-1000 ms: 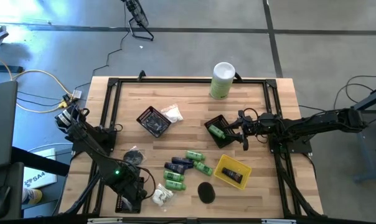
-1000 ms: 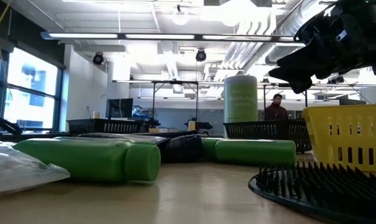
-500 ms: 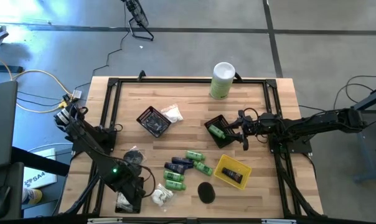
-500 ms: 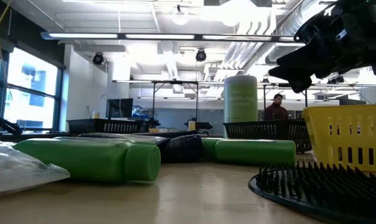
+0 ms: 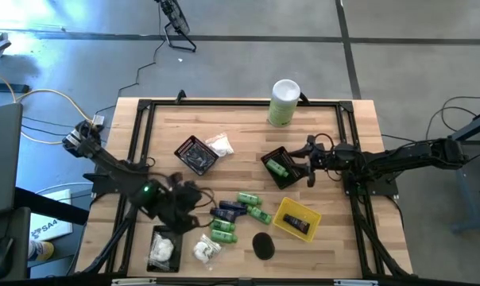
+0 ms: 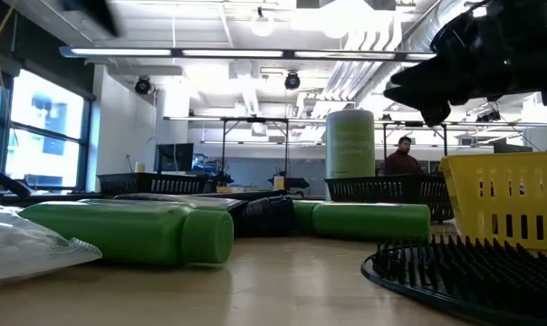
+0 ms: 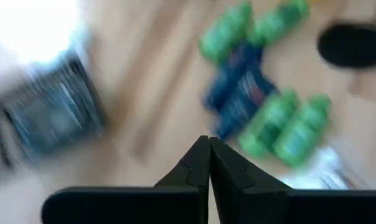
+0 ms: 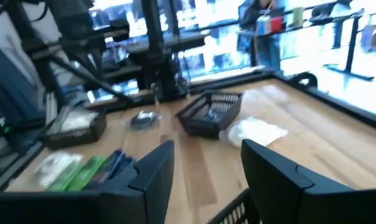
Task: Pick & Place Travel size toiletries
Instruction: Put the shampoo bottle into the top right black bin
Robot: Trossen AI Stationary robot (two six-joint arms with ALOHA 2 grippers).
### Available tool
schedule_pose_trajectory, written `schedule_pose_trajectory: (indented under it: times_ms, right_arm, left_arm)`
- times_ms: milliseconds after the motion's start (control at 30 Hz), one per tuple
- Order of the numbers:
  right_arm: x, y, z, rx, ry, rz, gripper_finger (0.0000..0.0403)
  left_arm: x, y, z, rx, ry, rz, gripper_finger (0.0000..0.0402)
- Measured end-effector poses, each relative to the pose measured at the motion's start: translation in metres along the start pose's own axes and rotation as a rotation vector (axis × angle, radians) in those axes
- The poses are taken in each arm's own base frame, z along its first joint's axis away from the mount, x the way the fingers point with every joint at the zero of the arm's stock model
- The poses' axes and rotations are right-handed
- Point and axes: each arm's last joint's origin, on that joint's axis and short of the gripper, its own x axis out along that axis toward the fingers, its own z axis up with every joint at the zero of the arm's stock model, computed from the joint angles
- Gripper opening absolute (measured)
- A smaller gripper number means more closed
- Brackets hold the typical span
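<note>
The yellow basket (image 5: 296,219) is used here as the landmark; it is seen near the front right of the wooden table (image 5: 351,127), with one dark item lying inside it.

Just beside the yellow basket, toward the left arm's side, the toiletries are found in a loose pile. Green bottles (image 5: 249,199) are laid on their sides, and dark blue tubes (image 5: 228,210) are lying among them, touching them. A flat black disc (image 5: 262,245) is placed just in front of the basket's left corner. Farther to the left of the basket, a white packet (image 5: 206,251) is seen, and beside it a black tray (image 5: 162,249) near the table's front edge is holding another white packet (image 5: 160,249).

The left gripper (image 5: 194,205) is held above the table just left of the pile. Its fingers (image 7: 199,168) are pressed together, and nothing is held between them.

Behind the yellow basket, a black basket (image 5: 278,168) is seen with a green bottle (image 5: 276,168) in it. The right gripper (image 5: 307,161) is held just beside that black basket, on its right. Its fingers (image 8: 152,169) are spread apart, and nothing is seen between them.

Well behind and to the left of the yellow basket, a second black basket (image 5: 196,154) is set, with a white packet (image 5: 220,144) touching it. A tall white and green can (image 5: 284,102) is stood at the back edge.
</note>
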Motion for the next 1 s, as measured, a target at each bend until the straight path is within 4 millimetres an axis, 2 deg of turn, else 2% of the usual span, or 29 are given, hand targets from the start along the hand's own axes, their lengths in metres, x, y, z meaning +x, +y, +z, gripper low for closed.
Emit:
schedule_pose_trajectory:
  times_ms: [100, 200, 400, 467, 600, 767, 1000]
  right_arm:
    - [0.0, 0.0, 0.004, 0.031, -0.048, -0.011, 0.0179]
    - [0.0, 0.001, 0.009, 0.058, -0.094, -0.001, 0.0179]
    - [-0.001, 0.001, 0.012, 0.083, -0.129, -0.012, 0.0179]
    - [-0.001, 0.0, 0.012, 0.081, -0.137, -0.052, 0.0179]
    - [-0.001, -0.003, 0.012, 0.059, -0.154, -0.138, 0.0179]
    - [-0.002, -0.005, 0.013, 0.068, -0.172, -0.222, 0.0179]
    - [-0.003, -0.008, 0.013, 0.079, -0.195, -0.329, 0.0179]
  left_arm:
    - [0.01, 0.005, 0.015, 0.136, -0.113, 0.058, 0.0003]
    - [0.033, 0.009, 0.023, 0.223, -0.187, 0.058, 0.0001]
    - [0.095, 0.02, 0.015, 0.306, -0.375, -0.169, 0.0001]
    - [0.11, 0.031, 0.01, 0.314, -0.459, -0.208, 0.0001]
    - [0.128, 0.059, 0.003, 0.329, -0.548, -0.22, 0.0]
    - [0.15, 0.098, -0.001, 0.355, -0.519, -0.247, 0.0]
    - [0.165, 0.141, 0.0, 0.339, -0.48, -0.253, 0.0]
